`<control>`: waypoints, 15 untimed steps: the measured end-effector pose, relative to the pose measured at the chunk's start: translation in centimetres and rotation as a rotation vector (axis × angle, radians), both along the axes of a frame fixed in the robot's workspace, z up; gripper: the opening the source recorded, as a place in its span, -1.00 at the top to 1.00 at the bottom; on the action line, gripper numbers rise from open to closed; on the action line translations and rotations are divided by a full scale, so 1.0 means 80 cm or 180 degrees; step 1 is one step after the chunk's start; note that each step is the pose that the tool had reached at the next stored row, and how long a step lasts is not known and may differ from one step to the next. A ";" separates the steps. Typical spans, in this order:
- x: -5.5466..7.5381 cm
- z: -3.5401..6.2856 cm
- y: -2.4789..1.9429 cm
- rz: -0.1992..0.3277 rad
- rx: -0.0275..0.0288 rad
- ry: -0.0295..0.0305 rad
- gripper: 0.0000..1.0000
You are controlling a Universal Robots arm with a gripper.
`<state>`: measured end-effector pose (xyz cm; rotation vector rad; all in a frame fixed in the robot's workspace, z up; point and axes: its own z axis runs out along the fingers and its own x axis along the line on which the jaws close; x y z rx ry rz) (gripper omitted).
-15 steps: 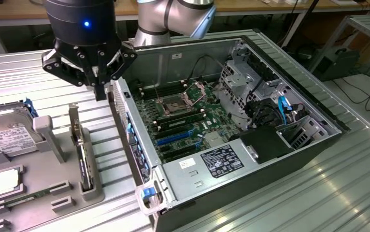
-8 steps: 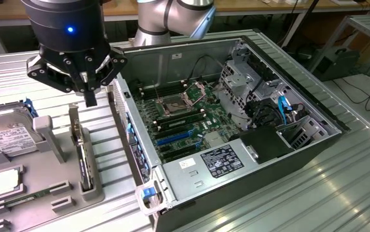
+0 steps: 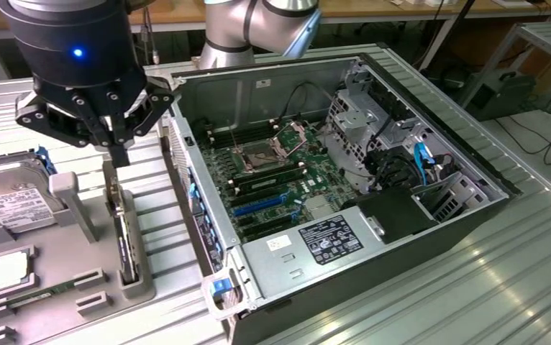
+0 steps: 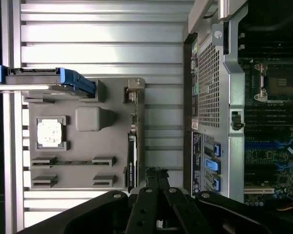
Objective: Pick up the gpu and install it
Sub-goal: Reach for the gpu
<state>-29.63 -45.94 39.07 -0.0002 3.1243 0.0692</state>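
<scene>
Ribbed metal table (image 3: pixel 506 273); closed pincer (image 3: pixel 119 158) hovers above the gpu (image 3: pixel 125 244)

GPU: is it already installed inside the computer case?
No, the gpu stands on edge in the gray tray, outside the computer case.

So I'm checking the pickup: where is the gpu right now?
At the exterior view's left, the gpu stands on edge in the grey holder tray, beside the open computer case, close under the shut hand.
</scene>
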 end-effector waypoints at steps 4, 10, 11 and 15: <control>-0.011 0.000 -0.0015 0.0000 -0.0001 0.0000 0.79; -0.023 0.000 -0.0014 0.0000 0.0000 0.0000 0.79; -0.024 0.000 -0.0011 0.0000 0.0000 0.0000 0.79; -0.027 -0.001 0.0071 0.0000 -0.0003 0.0000 0.79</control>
